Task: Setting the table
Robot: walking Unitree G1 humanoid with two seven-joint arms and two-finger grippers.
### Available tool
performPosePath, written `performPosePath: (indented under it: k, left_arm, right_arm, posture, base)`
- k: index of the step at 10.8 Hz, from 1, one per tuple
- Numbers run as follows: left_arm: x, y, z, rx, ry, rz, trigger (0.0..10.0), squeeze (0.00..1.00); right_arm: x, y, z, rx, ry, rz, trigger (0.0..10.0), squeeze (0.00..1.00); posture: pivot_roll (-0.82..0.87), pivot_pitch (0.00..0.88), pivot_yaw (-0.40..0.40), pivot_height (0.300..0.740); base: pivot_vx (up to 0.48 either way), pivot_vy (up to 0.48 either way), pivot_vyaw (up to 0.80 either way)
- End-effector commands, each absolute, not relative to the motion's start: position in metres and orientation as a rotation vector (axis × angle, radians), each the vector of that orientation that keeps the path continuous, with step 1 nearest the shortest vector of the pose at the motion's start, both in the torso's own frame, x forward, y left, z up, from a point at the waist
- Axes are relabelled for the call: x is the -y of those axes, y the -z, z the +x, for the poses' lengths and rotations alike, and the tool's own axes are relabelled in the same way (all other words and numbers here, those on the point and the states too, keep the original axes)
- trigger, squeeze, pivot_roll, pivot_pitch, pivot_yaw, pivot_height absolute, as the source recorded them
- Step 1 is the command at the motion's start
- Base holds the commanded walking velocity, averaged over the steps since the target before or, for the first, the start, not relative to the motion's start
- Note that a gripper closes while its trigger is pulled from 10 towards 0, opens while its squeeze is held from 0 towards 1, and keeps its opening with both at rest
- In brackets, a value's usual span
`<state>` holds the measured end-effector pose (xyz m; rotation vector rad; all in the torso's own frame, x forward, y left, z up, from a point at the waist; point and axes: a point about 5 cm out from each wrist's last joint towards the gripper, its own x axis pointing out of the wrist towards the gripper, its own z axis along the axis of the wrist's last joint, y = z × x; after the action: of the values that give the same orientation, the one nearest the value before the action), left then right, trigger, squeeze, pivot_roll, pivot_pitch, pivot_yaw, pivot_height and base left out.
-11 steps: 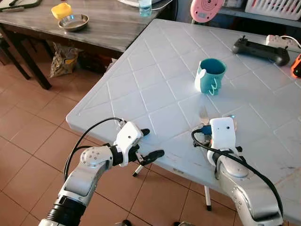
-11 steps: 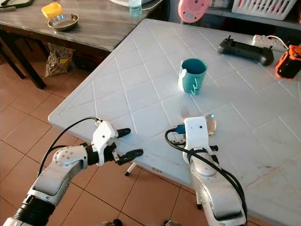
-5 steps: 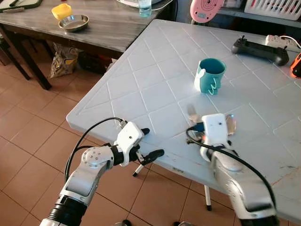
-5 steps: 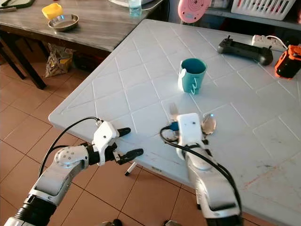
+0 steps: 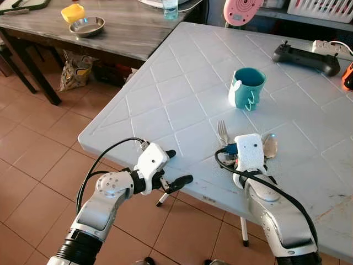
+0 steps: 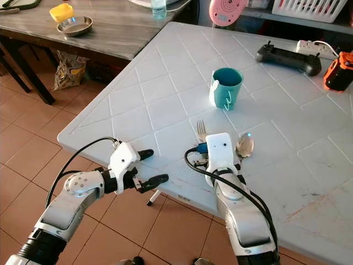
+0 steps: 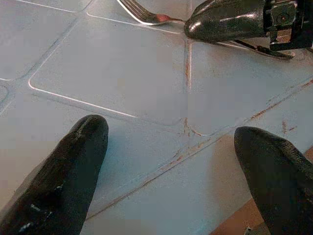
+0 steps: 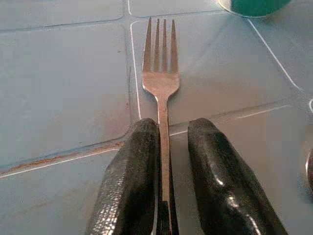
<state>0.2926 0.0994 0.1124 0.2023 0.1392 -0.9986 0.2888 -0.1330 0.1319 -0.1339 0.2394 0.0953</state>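
A silver fork (image 8: 160, 81) lies flat on the white table (image 5: 165, 83), tines pointing toward the teal mug (image 5: 246, 88). My right gripper (image 8: 168, 129) is slightly open around the fork's handle, low over the table near its front edge. The fork's tines (image 5: 222, 131) stick out beyond the right wrist housing. To the right of that wrist lies a spoon (image 5: 270, 144). My left gripper (image 5: 174, 168) hovers open at the table's front edge, holding nothing. In the left wrist view its fingers (image 7: 73, 166) stand wide apart, facing the fork (image 7: 146, 17).
A black game controller (image 5: 306, 57) and an orange object (image 5: 348, 77) sit at the table's far right. A wooden table (image 5: 121, 33) at the back left carries a metal bowl (image 5: 86, 26) and a yellow item. Tiled floor lies to the left.
My right gripper has moved left along the table with the fork, opening a wider gap between fork and spoon. The left arm has stayed still.
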Motion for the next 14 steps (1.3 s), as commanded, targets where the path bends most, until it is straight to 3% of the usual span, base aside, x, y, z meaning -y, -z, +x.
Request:
performPosePath:
  k: [1,2,3,4,14]
  left_arm:
    - [-0.102,-0.102,0.290,-0.201,0.993,0.207,10.0,0.00]
    - [-0.101,-0.102,0.289,-0.202,0.997,0.207,10.0,0.00]
    - [-0.101,-0.101,0.289,-0.204,0.998,0.208,10.0,0.00]
    - [-0.100,-0.101,0.289,-0.206,1.002,0.209,10.0,0.00]
    - [-0.098,-0.098,0.288,-0.216,1.006,0.200,10.0,0.00]
  right_arm:
    - [0.135,-0.116,0.285,-0.317,-0.078,-0.132,10.0,1.00]
    - [0.133,-0.115,0.285,-0.314,-0.067,-0.124,10.0,0.61]
    - [0.131,-0.113,0.285,-0.322,-0.071,-0.117,10.0,0.14]
    - [0.130,-0.111,0.285,-0.334,-0.068,-0.081,10.0,0.00]
    - [0.104,-0.117,0.291,-0.315,-0.161,-0.063,10.0,0.00]
  posture:
    - [0.03,0.197,0.063,0.740]
    - [0.03,0.198,0.064,0.740]
    - [0.03,0.198,0.064,0.740]
    - [0.03,0.195,0.065,0.740]
    - [0.03,0.194,0.059,0.740]
  base:
    - [0.000,0.000,0.00]
    - [0.000,0.000,0.00]
    - [0.000,0.000,0.00]
    - [0.000,0.000,0.00]
    - [0.000,0.000,0.00]
